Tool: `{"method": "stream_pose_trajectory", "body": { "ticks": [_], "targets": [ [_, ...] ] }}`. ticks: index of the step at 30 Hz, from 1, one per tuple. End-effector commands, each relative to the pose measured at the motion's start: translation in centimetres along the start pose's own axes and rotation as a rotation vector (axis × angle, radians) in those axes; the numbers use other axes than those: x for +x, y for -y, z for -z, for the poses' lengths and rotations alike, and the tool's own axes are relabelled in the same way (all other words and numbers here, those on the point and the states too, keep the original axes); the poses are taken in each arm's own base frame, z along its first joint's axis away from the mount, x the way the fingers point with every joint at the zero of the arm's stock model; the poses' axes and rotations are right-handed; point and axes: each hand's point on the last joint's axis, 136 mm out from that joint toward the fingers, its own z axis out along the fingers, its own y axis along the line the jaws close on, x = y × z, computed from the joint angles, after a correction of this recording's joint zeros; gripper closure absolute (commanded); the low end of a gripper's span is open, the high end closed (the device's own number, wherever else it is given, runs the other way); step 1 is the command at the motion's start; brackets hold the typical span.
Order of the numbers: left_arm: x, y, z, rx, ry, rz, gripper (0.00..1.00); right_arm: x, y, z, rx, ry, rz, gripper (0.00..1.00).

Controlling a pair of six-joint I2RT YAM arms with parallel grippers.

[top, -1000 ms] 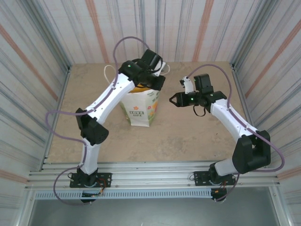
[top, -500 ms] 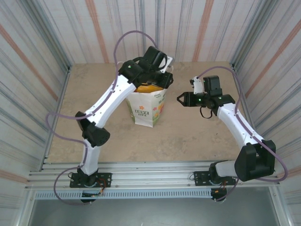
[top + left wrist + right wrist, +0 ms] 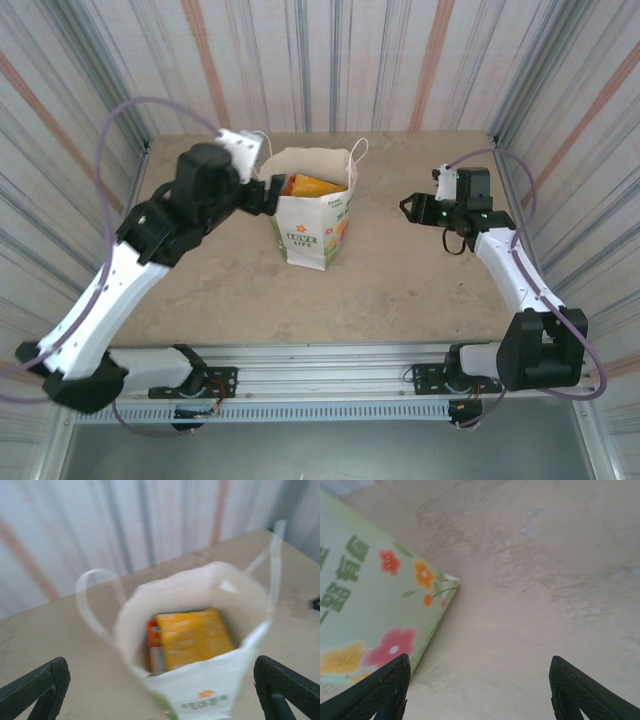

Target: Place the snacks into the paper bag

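The paper bag (image 3: 200, 700) stands upright between the left gripper's (image 3: 160, 667) released jaws. Blurred inside it, a yellow-orange packet (image 3: 192, 637) hides most of a red-orange packet (image 3: 151, 647). The right gripper (image 3: 480, 660) is spread and empty, with the bag's flowered side cut off beside its left finger.

Bright, even, soft light, faint shadows. The left wrist view is blurred, the paper bag (image 3: 210, 692) smeared; overhead view sharp.

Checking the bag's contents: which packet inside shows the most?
The yellow-orange packet in the paper bag; the red-orange packet is only a sliver at its left.
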Motion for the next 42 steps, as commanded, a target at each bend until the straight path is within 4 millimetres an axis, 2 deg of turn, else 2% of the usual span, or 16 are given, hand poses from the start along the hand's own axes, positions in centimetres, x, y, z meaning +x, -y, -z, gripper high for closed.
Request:
{"method": "stream_pose_trajectory", "body": {
  "ticks": [1,6,9,15,20,22,25,28,29,31,33,36,42],
  "targets": [
    [3.0,-4.7,-0.7,-0.170,0.047,0.060,0.01,-0.8,2.8,0.4,0.084,0.085,-0.017,0.01],
    [10.5,-10.8,-1.7,-0.360,0.085,0.164,0.01,0.0,7.4,-0.1,0.188,0.187,-0.023,0.01],
    [15.5,-12.6,-3.8,-0.405,0.070,0.189,0.01,0.4,9.2,-0.6,0.237,0.252,0.055,0.01],
    [22.4,-13.6,-7.3,-0.439,0.054,0.160,0.01,1.4,12.8,-1.8,0.338,0.275,0.081,0.01],
    [26.6,-14.5,-9.4,-0.422,0.030,0.177,0.01,1.7,13.5,-3.2,0.291,0.356,0.067,0.01],
    [26.6,-15.2,-9.9,-0.429,0.068,0.176,0.01,2.2,13.6,-4.3,0.267,0.344,0.076,0.01],
    [25.7,-14.8,-11.0,-0.354,0.134,0.082,0.01,2.5,12.7,-5.2,0.274,0.326,0.138,0.01],
    [27.8,-15.6,-13.1,-0.312,0.149,0.149,0.01,3.6,12.5,-4.4,0.269,0.411,0.169,0.01],
    [27.2,-16.0,-13.6,-0.320,0.181,0.126,0.01,3.6,12.4,-4.1,0.267,0.467,0.184,0.01],
    [27.9,-15.7,-14.2,-0.278,0.063,0.160,0.01,3.9,12.6,-4.1,0.272,0.434,0.167,0.01],
    [28.1,-17.6,-14.9,-0.369,0.046,0.201,0.01,3.5,12.8,-4.6,0.278,0.422,0.163,0.01],
    [28.3,-17.2,-15.0,-0.369,0.011,0.188,0.01,3.4,13.3,-4.8,0.335,0.404,0.157,0.01],
    [28.2,-16.7,-15.3,-0.373,-0.008,0.156,0.01,3.4,13.2,-4.8,0.334,0.400,0.155,0.01]
  ]
}}
